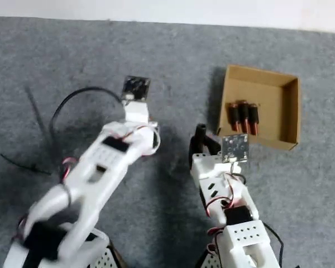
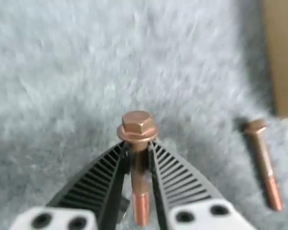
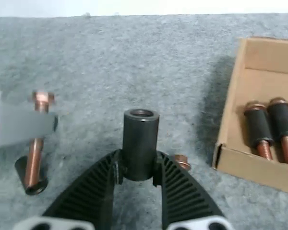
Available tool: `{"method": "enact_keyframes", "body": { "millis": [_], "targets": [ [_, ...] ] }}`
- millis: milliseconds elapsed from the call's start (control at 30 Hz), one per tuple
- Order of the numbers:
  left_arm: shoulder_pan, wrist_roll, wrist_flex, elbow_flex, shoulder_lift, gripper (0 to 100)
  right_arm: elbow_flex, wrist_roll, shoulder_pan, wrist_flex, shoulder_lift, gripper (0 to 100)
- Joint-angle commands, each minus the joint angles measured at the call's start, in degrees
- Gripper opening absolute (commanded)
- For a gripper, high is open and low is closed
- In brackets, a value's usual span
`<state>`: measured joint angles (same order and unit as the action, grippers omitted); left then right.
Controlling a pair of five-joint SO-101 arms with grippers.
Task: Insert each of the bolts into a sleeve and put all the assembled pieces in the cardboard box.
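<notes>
The grey, carpet-like worktop [image 1: 67, 50] is shared by the left arm [image 1: 100, 167] and the right arm [image 1: 231, 204]. The cardboard box [image 1: 293, 106] is set on the worktop at the right arm's side, and three assembled pieces [image 1: 243, 118] are laid side by side inside it. The left pincer [image 2: 138, 148] is clamped on a copper-coloured bolt [image 2: 138, 125], which is gripped by the shank just under its hexagonal head. The right pincer [image 3: 138, 164] is closed around a black sleeve [image 3: 140, 129], which is held near the box with its open end turned away from the pincer. A second bolt [image 2: 263, 163] is left lying flat on the worktop, near a corner of the box and just beside the right pincer.
</notes>
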<state>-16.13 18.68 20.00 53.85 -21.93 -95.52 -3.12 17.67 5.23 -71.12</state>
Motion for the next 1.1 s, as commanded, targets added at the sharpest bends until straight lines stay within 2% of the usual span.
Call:
{"method": "enact_keyframes", "body": {
  "millis": [0,167,533,733,900,1067],
  "targets": [
    [-0.48,-0.35,-11.43,8.48,-12.35,0,-2.51,5.36,3.82,-2.07,-1.01,0.5],
    [-0.57,-0.35,-24.18,19.74,-22.90,0,-4.00,7.47,8.92,-2.07,-1.10,0.5],
    [-4.97,-0.26,-44.66,36.09,-37.14,1,-4.00,7.56,9.19,-2.07,-0.84,0.5],
    [-9.63,-0.18,-47.56,40.48,-43.82,1,-4.00,7.82,9.27,-1.80,-0.84,0.5],
    [-12.97,-0.18,-47.56,43.65,-52.09,1,-4.00,13.45,9.27,-1.80,-0.84,0.5],
    [-12.53,-0.09,-45.01,43.82,-59.30,1,-4.00,13.54,9.27,-1.98,-0.84,0.5]
  ]
}}
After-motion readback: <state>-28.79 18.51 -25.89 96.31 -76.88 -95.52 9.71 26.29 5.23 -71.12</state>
